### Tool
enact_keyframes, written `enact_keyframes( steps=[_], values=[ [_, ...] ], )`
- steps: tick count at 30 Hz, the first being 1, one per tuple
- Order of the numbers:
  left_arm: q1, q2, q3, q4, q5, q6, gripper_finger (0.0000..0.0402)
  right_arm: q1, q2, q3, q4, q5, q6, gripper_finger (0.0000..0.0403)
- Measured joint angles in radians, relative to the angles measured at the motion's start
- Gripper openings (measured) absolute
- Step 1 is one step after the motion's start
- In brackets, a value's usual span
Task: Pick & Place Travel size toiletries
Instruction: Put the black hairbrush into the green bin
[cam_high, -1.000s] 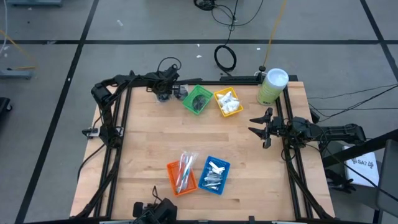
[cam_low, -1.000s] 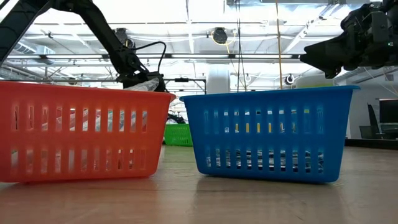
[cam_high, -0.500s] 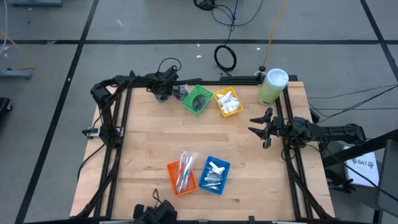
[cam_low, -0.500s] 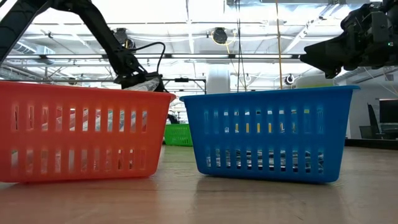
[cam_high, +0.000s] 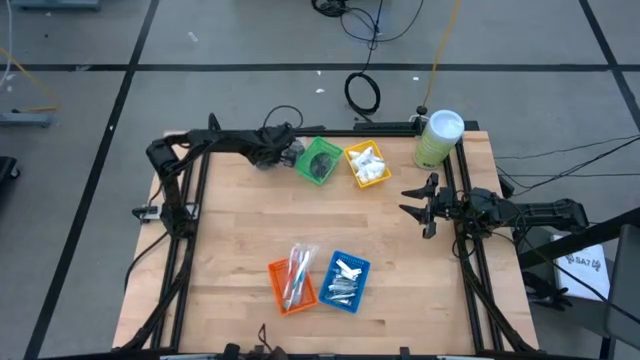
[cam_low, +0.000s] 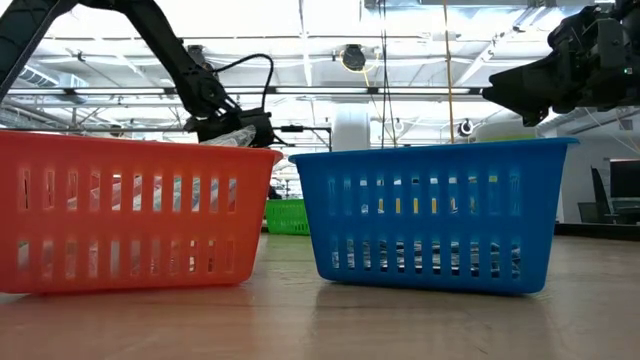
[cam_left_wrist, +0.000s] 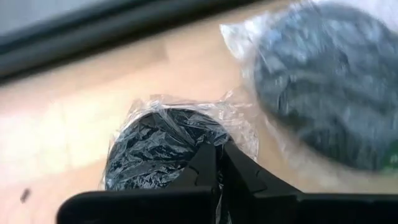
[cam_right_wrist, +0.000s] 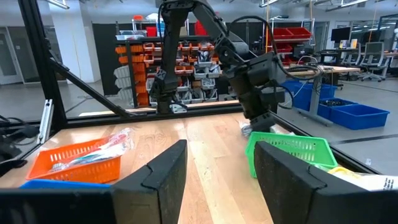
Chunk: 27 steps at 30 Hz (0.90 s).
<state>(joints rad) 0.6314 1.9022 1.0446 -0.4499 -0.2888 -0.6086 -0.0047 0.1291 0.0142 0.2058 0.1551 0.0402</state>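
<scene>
The left gripper (cam_left_wrist: 216, 163), fingers pinched together on the clear wrap of a dark grey disc (cam_left_wrist: 163, 148), holds it beside the green tray (cam_high: 319, 160), seemingly to drop it there, while the right gripper (cam_high: 413, 201) waits open at the table's (cam_high: 240, 220) right edge.

The overhead camera is looking straight down on the whole counter (cam_high: 250, 230); the low one is peering level past the orange tray (cam_low: 130, 210) and blue tray (cam_low: 430, 215), both also showing overhead.
</scene>
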Motion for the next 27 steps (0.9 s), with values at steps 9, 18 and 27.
enact_keyframes(
  steps=[9,18,27],
  values=[
    [-0.070,-0.171,-0.007,-0.108,-0.072,-0.003,0.0000,0.000,0.000,0.000,0.000,0.000,0.000,0.0175],
    [-0.165,-0.387,-0.006,-0.040,-0.151,-0.014,0.0000,0.000,0.000,0.000,0.000,0.000,0.000,0.0175],
    [-0.245,-0.374,-0.001,0.476,0.035,0.118,0.0000,0.000,0.000,0.000,0.000,0.000,0.000,0.0177]
  ],
)
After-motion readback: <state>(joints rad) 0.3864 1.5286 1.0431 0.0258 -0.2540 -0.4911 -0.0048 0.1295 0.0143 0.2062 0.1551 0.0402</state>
